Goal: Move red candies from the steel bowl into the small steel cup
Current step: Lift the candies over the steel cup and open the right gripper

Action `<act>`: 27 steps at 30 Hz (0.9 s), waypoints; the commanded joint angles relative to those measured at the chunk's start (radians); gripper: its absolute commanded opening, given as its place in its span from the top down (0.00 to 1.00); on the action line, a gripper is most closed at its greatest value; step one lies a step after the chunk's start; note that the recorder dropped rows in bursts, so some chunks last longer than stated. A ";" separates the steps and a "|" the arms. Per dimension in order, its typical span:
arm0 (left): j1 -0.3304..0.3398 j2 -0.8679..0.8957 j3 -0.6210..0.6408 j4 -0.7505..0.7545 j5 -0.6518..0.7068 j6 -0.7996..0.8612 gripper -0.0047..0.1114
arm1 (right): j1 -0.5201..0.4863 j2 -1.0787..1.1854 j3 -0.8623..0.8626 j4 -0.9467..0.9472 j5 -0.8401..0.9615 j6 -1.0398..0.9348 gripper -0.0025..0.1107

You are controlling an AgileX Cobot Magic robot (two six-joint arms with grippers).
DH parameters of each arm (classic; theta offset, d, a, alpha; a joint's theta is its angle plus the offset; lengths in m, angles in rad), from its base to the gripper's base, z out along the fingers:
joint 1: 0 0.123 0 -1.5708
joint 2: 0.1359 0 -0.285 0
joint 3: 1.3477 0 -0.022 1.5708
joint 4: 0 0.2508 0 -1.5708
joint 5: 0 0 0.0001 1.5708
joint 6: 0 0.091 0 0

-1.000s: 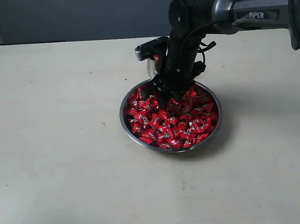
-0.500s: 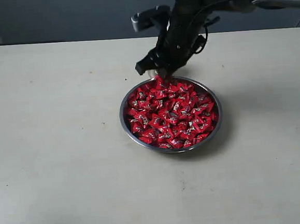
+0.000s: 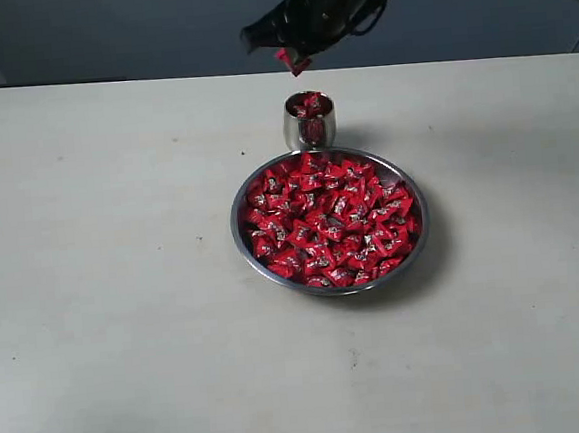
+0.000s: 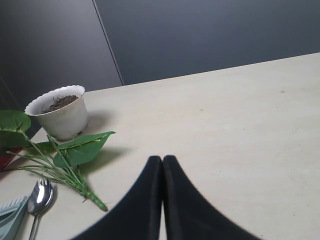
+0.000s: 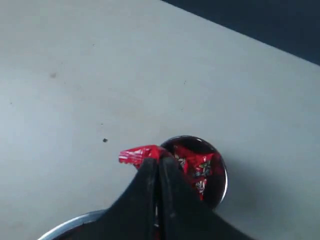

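- Red foil marks the change: one candy (image 3: 293,62) now hangs pinched in my right gripper (image 3: 294,50). A second ago these jaws were spread and pushed down among the red candies (image 3: 330,223) in the bowl (image 3: 238,231).
- Since then I have pressed the jaws together on that single piece and risen clear of the heap. I have swung back toward the cup (image 3: 293,131), which stands just behind the bowl on the pale table (image 3: 105,291). Half a second ago I was only just above the bowl's far rim.
- For the task, I judge the pick done and the carry nearly done, with only the release left. The cup already shows red wrappers close to its brim, while the bowl is heaped full, so plenty of work remains.
- My right arm reaches in from the upper right of the exterior view, wrist high and fingers angled downward. The candy hangs well above the cup's rim.
- Through my right wrist camera the wrapper sticks out sideways from the closed tips, beside the cup's mouth rather than squarely over it. I judge a small shift is needed before I let go, or the piece may land on the table.
- My left gripper (image 4: 161,162) is pressed together on nothing, parked high over bare table near a white plant pot (image 4: 57,112), a leafy sprig (image 4: 80,147) and a spoon (image 4: 40,192).
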 commanded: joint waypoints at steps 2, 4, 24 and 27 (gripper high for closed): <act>-0.003 -0.004 0.001 0.005 -0.011 -0.004 0.96 | -0.032 0.087 -0.056 0.052 0.037 0.009 0.98; -0.003 -0.004 0.001 0.005 -0.011 -0.004 0.96 | -0.032 0.103 -0.056 0.040 0.048 0.009 0.98; -0.003 -0.004 0.001 0.005 -0.011 -0.004 0.96 | -0.032 0.007 -0.056 0.047 0.125 0.009 0.62; -0.003 -0.004 0.001 0.005 -0.011 -0.004 0.96 | -0.032 -0.028 -0.056 0.055 0.194 0.004 0.62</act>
